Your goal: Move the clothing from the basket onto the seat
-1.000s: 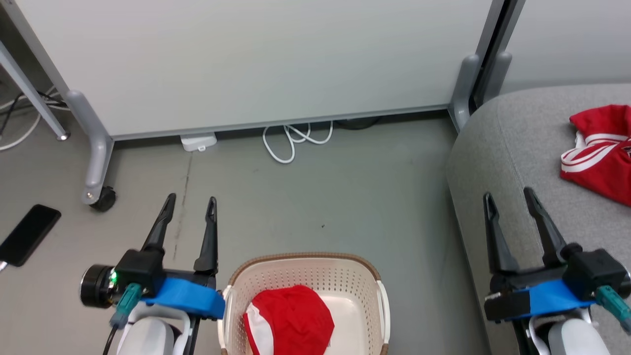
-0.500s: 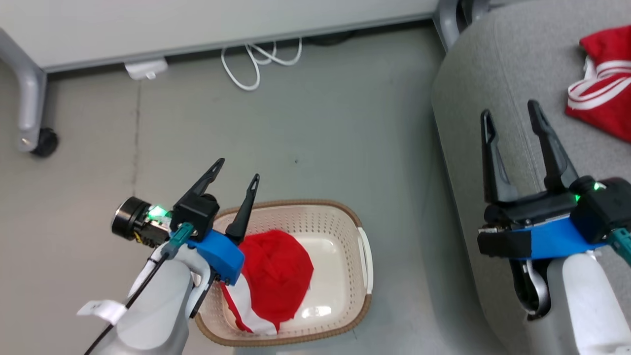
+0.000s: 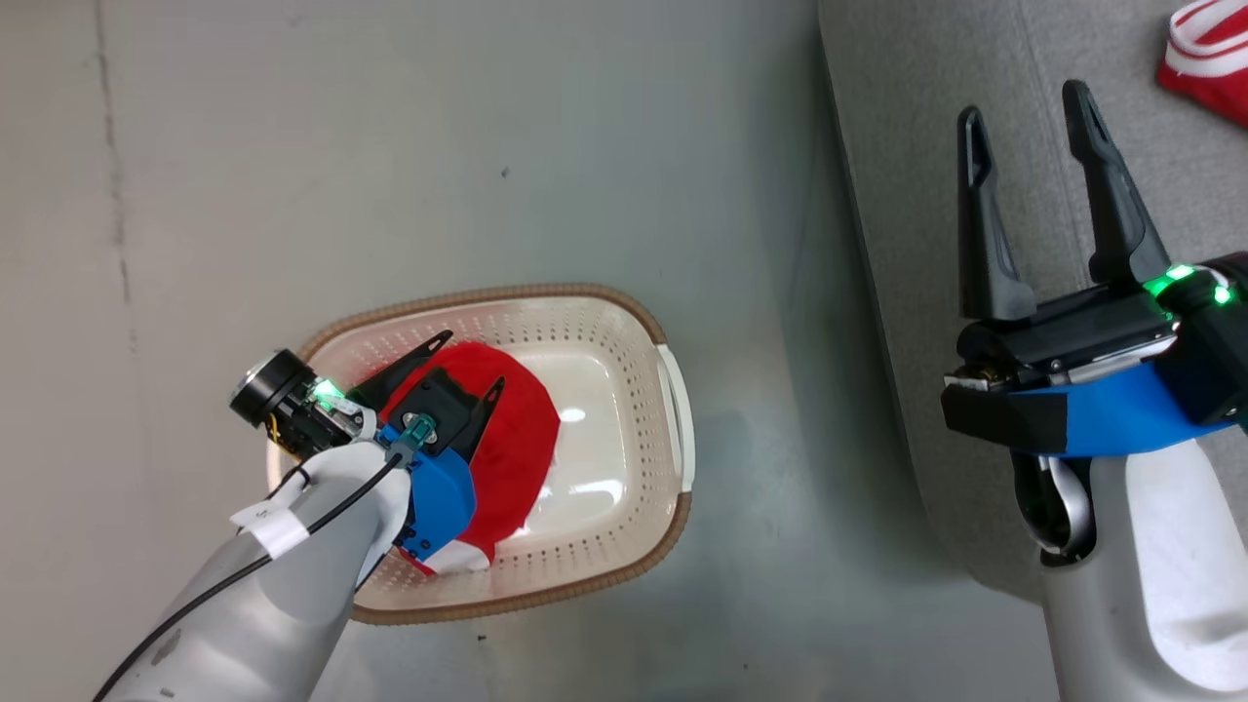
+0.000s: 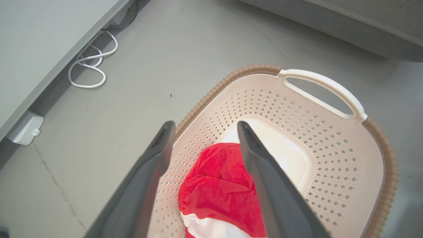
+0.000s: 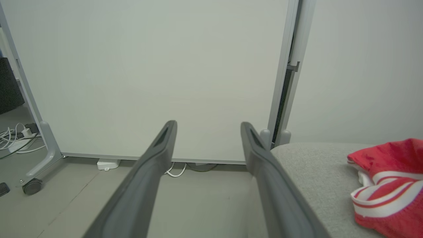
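The cream perforated basket (image 3: 675, 429) with brown rim stands on the grey floor. In it lies a plain red garment with a white panel (image 3: 522, 444), bunched against the left side. My left gripper (image 3: 471, 361) hangs open just over that garment, its fingers straddling the red cloth (image 4: 218, 185) in the left wrist view; whether they touch it I cannot tell. My right gripper (image 3: 1024, 105) stands open and holds nothing, above the grey sofa (image 3: 907, 175). A red jersey with white stripes (image 5: 393, 185) lies on the sofa cushion to the right.
A white partition on a castered metal frame (image 5: 148, 72) stands behind the floor area. A looped white cable (image 4: 89, 69) and a white adapter (image 4: 24, 129) lie at its foot. The sofa's rounded corner (image 4: 330, 19) is well apart from the basket's handle (image 4: 324, 82).
The head camera has tilted down, shifting the whole picture. My left gripper has swung right and down from beside the basket to over the red garment. The right gripper stays open.
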You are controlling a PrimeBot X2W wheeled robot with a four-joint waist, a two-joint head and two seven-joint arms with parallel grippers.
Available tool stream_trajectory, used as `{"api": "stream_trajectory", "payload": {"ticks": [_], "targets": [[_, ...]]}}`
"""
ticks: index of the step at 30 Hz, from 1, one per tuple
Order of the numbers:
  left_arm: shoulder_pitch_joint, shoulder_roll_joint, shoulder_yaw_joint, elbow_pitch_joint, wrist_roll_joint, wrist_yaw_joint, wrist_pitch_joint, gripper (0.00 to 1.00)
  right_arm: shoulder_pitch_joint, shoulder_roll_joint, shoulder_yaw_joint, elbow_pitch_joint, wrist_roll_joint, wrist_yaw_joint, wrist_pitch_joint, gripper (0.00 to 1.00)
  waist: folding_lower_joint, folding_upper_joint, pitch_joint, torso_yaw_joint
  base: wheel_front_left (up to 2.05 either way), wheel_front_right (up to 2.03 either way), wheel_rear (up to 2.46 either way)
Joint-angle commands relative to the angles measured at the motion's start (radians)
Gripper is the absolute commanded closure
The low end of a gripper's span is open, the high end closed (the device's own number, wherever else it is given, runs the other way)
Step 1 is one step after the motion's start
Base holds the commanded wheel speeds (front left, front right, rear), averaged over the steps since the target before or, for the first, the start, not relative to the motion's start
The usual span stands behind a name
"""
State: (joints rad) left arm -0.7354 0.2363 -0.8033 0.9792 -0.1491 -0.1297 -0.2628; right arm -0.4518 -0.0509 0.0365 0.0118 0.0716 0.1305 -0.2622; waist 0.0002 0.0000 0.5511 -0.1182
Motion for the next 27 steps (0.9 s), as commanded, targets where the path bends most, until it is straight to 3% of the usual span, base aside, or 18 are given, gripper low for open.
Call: {"api": "stream_trajectory", "payload": {"ticks": [1, 5, 11, 27], "targets": [[-0.034, 0.002, -0.029, 0.032, 0.000, -0.001, 0.001, 0.00, -0.025, 0.001, 0.002, -0.010, 0.002, 0.001, -0.004, 0.00, -0.0002, 0.0000, 0.064, -0.023, 0.00, 0.00, 0.00], [-0.114, -0.004, -0.155, 0.134, 0.012, -0.001, 0.020, 0.00, -0.062, 0.001, 0.013, -0.028, 0.005, 0.001, -0.004, 0.00, -0.0002, 0.0000, 0.147, -0.035, 0.00, 0.00, 0.00], [-0.193, -0.005, -0.272, 0.227, 0.008, -0.001, 0.073, 0.00, -0.102, 0.001, 0.030, -0.049, 0.014, 0.001, -0.004, 0.00, -0.0002, 0.0000, 0.246, -0.056, 0.00, 0.00, 0.00], [-0.319, 0.030, -0.457, 0.290, 0.009, -0.001, 0.177, 0.00, -0.143, 0.001, 0.048, -0.127, 0.028, 0.001, -0.004, 0.00, -0.0002, 0.0000, 0.439, -0.107, 0.00, 0.00, 0.00]]}}
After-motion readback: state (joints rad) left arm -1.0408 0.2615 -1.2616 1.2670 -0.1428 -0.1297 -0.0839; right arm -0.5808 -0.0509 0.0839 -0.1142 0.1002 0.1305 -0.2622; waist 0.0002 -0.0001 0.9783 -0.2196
